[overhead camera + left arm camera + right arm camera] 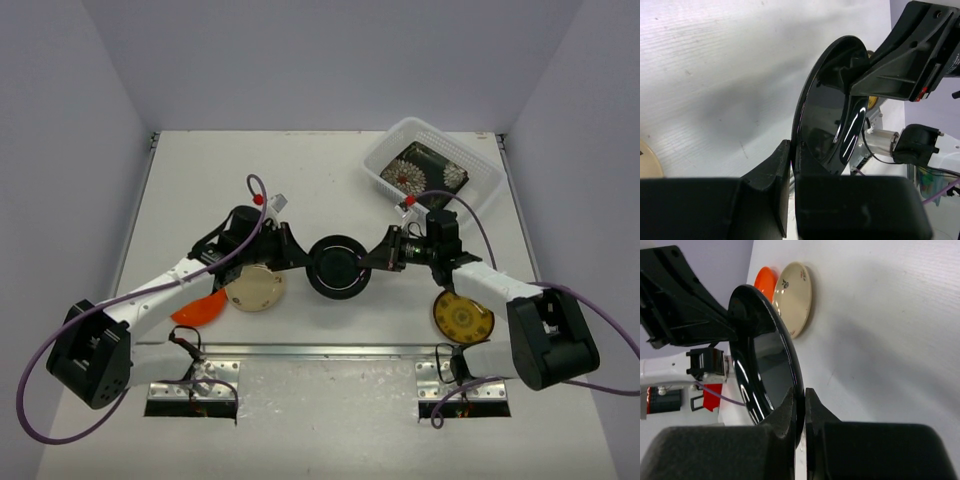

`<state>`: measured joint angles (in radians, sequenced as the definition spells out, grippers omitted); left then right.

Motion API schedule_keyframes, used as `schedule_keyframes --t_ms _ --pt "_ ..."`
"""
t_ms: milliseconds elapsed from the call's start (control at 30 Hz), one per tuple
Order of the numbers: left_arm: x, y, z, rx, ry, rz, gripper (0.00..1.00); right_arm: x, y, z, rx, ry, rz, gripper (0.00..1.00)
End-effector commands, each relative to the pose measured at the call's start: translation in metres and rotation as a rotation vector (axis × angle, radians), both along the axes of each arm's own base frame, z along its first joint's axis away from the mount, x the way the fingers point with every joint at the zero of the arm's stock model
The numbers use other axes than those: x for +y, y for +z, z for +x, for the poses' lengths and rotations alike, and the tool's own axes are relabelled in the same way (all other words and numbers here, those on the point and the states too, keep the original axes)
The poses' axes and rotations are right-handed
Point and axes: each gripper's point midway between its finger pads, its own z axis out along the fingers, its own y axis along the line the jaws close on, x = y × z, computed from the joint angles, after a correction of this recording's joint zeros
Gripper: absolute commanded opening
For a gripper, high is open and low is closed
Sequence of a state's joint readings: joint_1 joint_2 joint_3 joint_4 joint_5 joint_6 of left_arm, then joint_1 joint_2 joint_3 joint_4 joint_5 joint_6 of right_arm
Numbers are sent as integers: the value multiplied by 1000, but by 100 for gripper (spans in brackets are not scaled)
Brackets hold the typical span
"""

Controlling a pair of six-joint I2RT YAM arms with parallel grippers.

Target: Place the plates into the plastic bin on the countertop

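A round black plate [338, 267] hangs above the countertop [200, 180], between my two grippers. My right gripper [372, 262] is shut on its right rim; in the right wrist view both pads pinch the glossy plate [765, 360] at the right gripper [799, 392]. My left gripper [305, 262] straddles the opposite rim. In the left wrist view a thin sliver of light shows between one finger and the plate [827, 120] at the left gripper [792, 147]. The plastic bin [385, 150] stands at the back right with a square black floral plate [430, 172] in it.
A cream plate [255, 288] and an orange plate [195, 305] lie under the left arm. A yellow plate with a dark pattern [462, 318] lies under the right arm. The metal rail [320, 350] runs along the front edge.
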<state>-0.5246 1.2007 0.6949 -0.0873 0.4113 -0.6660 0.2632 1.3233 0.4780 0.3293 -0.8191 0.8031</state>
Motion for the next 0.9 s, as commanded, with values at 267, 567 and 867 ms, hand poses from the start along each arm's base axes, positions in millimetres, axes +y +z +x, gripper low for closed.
schedule_keyframes --t_ms 267,567,867 --pt "113 97 11 -309 446 297 100 -94 41 115 23 -631 -168 0" --pt "154 111 -4 -524 442 454 100 -230 62 192 215 -1517 -116 0" --pt "149 86 -1 -502 424 458 100 -246 26 252 398 -1666 -211 0"
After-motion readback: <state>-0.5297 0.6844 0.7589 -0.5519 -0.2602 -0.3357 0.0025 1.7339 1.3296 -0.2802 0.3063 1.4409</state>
